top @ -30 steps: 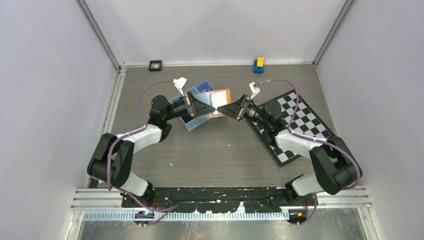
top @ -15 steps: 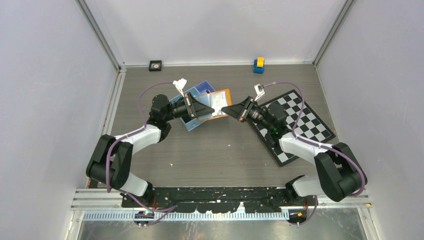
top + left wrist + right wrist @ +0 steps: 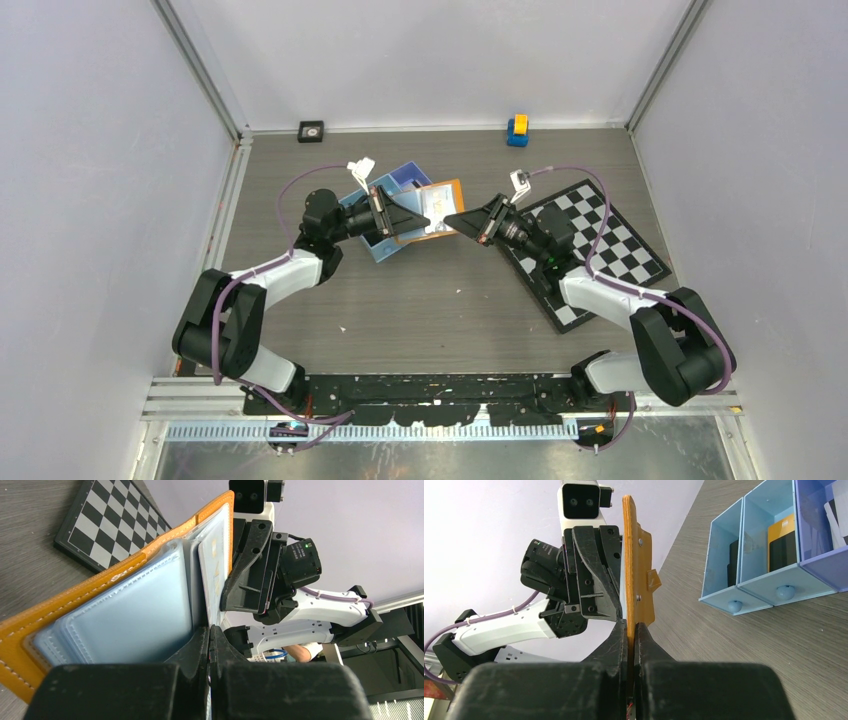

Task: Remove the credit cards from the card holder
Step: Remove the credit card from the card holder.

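The orange card holder [image 3: 447, 192] hangs open in the air between my two grippers. In the left wrist view its orange cover [image 3: 75, 597] frames pale blue sleeves, and a white credit card [image 3: 216, 575] stands in the right-hand sleeve. My left gripper [image 3: 209, 627] is shut on the lower edge of that card and sleeve, and shows from above as the left gripper [image 3: 428, 222]. My right gripper [image 3: 631, 626] is shut on the edge of the holder's orange cover [image 3: 634, 560]. From above, the right gripper [image 3: 450, 218] faces the left one, with the white card [image 3: 434, 214] between them.
A blue three-compartment tray [image 3: 769, 582] [image 3: 405, 177] lies on the table below the left arm, with dark and yellow cards in it. A chessboard [image 3: 600, 250] lies under the right arm. A yellow-and-blue block [image 3: 517, 129] and a small black square [image 3: 311, 131] sit by the back wall.
My right gripper has shut on the holder's orange cover and shifted slightly right. The holder has tilted, and the white card still shows. The left gripper has stayed shut.
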{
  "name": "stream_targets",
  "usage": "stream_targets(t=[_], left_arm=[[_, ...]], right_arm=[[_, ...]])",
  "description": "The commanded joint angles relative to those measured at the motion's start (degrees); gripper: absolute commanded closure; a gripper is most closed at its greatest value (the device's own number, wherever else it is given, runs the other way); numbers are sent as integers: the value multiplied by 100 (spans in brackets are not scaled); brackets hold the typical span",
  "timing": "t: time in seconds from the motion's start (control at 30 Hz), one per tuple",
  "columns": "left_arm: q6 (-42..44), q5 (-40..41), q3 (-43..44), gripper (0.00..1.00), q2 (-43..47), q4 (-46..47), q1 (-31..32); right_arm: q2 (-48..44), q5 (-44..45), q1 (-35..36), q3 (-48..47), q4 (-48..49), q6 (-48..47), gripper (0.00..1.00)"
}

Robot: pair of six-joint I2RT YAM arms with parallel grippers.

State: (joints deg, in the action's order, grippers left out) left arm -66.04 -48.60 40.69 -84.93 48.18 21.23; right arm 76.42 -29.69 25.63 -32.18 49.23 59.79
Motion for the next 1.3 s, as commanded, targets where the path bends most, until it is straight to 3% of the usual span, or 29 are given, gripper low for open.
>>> stream_targets(t=[0.0,0.6,0.8,0.9,1.1,1.27], left_arm=[[-4,162,-44,100,85,216,-232],[-195,68,-54,100,16,489,-268],[-412,-18,-144,77,1,1099,-248],[-568,-161,-86,74,-91,1444,-147],[-810,-208,-69,85,-198,1866,-119],[-866,-210,-48,86,-321,1860,-126]], right_arm=[[-200,165,-256,43,515,123,98],[2,-112,-336,-48,665,243,99],[180,-178,-329,-34,985,422,100],[382,-256,-298,-91,1122,525,100],[470,-291,-297,-83,1292,621,100],[450,-280,-296,-73,1291,607,100]])
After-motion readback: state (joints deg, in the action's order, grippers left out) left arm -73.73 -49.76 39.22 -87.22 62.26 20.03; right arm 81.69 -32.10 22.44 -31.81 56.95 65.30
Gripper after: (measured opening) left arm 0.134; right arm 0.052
